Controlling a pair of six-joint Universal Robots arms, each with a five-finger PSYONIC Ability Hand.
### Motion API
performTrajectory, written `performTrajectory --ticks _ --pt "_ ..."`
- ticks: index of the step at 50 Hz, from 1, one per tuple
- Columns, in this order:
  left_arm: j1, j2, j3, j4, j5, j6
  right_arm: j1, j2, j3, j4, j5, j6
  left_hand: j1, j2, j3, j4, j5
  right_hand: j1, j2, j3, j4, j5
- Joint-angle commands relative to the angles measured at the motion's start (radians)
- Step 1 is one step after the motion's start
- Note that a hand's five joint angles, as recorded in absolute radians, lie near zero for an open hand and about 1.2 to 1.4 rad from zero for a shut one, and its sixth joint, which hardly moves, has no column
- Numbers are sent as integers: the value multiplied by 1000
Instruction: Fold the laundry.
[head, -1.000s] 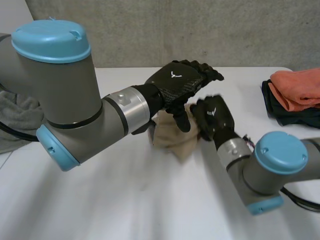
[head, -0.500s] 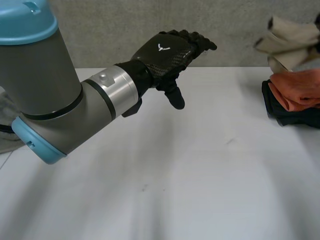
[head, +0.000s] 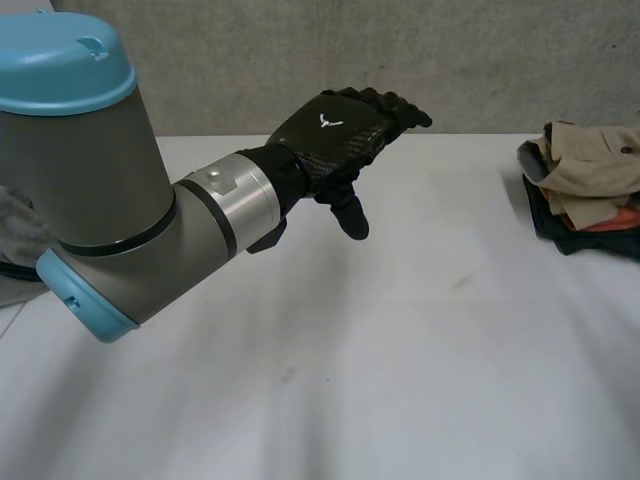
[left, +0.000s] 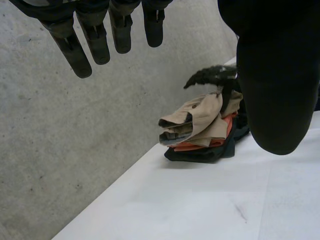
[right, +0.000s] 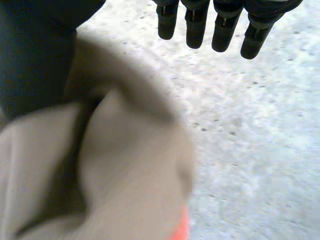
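Head view of the white table (head: 400, 350): a folded beige garment (head: 590, 165) tops the pile at the right edge, over an orange piece (head: 612, 222) and a dark one (head: 558, 236), 3 items stacked. Above the bare middle the left hand (head: 335, 135) hangs with fingers straight, grasping nothing. At the pile, the right hand (right: 225, 25) hovers just over the beige garment, fingers straight and released. 1 grey cloth (head: 18, 235) at the left edge looks unfolded, likely the next job.

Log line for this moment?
left hand: open, raised over table | right hand: open, above beige garment | beige garment: atop orange-and-dark stack
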Motion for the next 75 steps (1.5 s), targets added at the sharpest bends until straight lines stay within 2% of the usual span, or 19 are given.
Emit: performTrajectory --ticks 1,4,9,12,15,20,24,29,32,37,41,48,51,53,55,56,59,67,75 --pt "-8 8 -1 0 0 -4 -68 -209 66 283 51 -36 20 2 -1 9 -14 -52 -35 -36 -34 -49" --pt "-19 11 -1 -2 0 -7 -97 -264 69 415 88 -105 20 2 -1 9 -14 -52 -35 -36 -34 -49" --pt "-30 36 -1 0 2 -7 -125 -373 63 608 277 -368 20 2 -1 9 -14 -52 -35 -36 -34 -49" --pt "-31 62 5 8 2 -8 -113 -419 63 580 406 -489 14 -4 -7 3 -20 -52 -35 -36 -34 -49" --pt "-28 98 10 29 0 -20 -38 -447 63 518 444 -510 14 -4 -7 3 -20 -52 -35 -36 -34 -49" --pt "-8 164 8 69 -24 -65 192 -548 161 267 435 -441 17 -1 -4 6 -17 -52 -35 -36 -34 -49" --pt "73 223 0 78 -133 -67 307 -629 303 111 360 -377 23 5 2 12 -11 -52 -35 -36 -34 -49" --pt "330 237 -33 75 -306 4 489 -640 457 27 248 -349 11 -6 -10 0 -23 -52 -35 -36 -34 -49" --pt "421 209 -65 84 -333 108 573 -629 531 38 237 -350 5 -12 -16 -5 -29 -52 -35 -36 -34 -49" --pt "565 -5 -73 173 -333 390 628 -603 615 82 244 -359 -4 -21 -25 -14 -38 -52 -35 -36 -34 -49" --pt "653 -207 -29 257 -327 524 633 -579 652 125 254 -386 -4 -21 -25 -14 -38 -52 -35 -36 -34 -49" --pt "759 -481 94 301 -302 608 621 -568 689 176 255 -445 5 -12 -16 -6 -29 -52 -35 -36 -34 -49" --pt "770 -539 131 325 -270 605 619 -568 709 178 255 -447 32 14 11 21 -3 -52 -35 -36 -34 -49" --pt "780 -578 149 350 -239 607 619 -566 718 179 254 -447 256 239 235 246 222 -52 -35 -36 -34 -49" --pt "783 -589 154 360 -222 602 619 -566 735 178 254 -448 617 599 596 606 583 -52 -35 -36 -34 -49" --pt "779 -589 154 373 -212 601 619 -568 740 178 255 -448 1200 1182 1179 1189 1166 -52 -35 -36 -34 -49" --pt "763 -580 145 391 -221 598 619 -568 756 178 254 -448 1206 1188 1185 1195 1171 -52 -35 -36 -34 -49" --pt "618 -279 16 451 -270 467 590 -580 761 178 255 -448 1206 1188 1185 1195 1171 -52 -35 -36 -34 -49" --pt "344 20 -111 445 -270 110 573 -622 749 179 295 -435 1206 1188 1185 1195 1171 -52 -35 -36 -34 -49"
